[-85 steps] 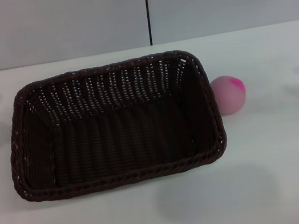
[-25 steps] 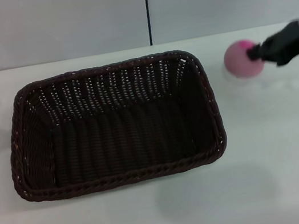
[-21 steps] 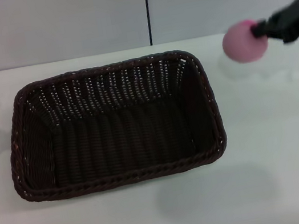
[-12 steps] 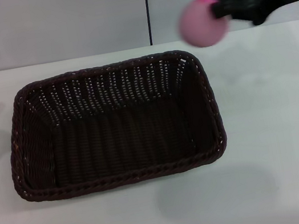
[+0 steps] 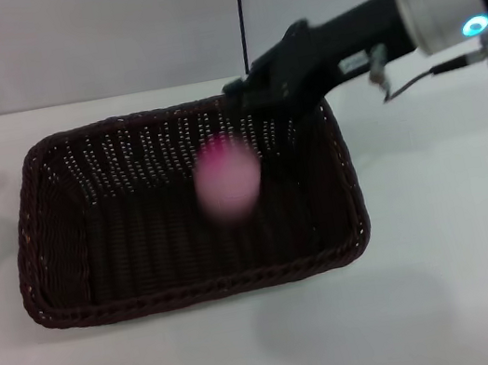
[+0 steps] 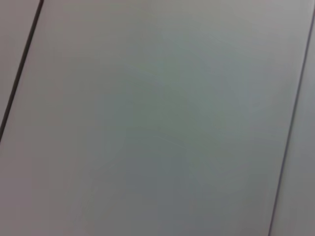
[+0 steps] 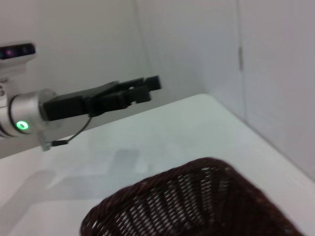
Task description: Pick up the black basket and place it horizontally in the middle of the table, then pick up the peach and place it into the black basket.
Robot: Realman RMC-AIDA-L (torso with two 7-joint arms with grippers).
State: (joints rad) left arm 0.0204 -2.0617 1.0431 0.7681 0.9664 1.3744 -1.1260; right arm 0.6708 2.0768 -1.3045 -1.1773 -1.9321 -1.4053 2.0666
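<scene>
While the right gripper (image 5: 243, 97) hangs over the far rim of the basket (image 5: 52, 273), its fingers hold nothing; how wide they gape I cannot tell. Peach (image 5: 227, 178) blurred, apart from the fingers, over the basket interior — seemingly mid-fall. Basket lies lengthwise mid-table (image 5: 450, 278): first step done, second nearly. Half a second ago the peach was gripped, high beyond the basket's far right corner. Left gripper (image 7: 147, 87) parked at the left edge.

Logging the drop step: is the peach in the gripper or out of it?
Out. The peach shows blurred over the black basket interior, apart from the right gripper above the far rim.
</scene>
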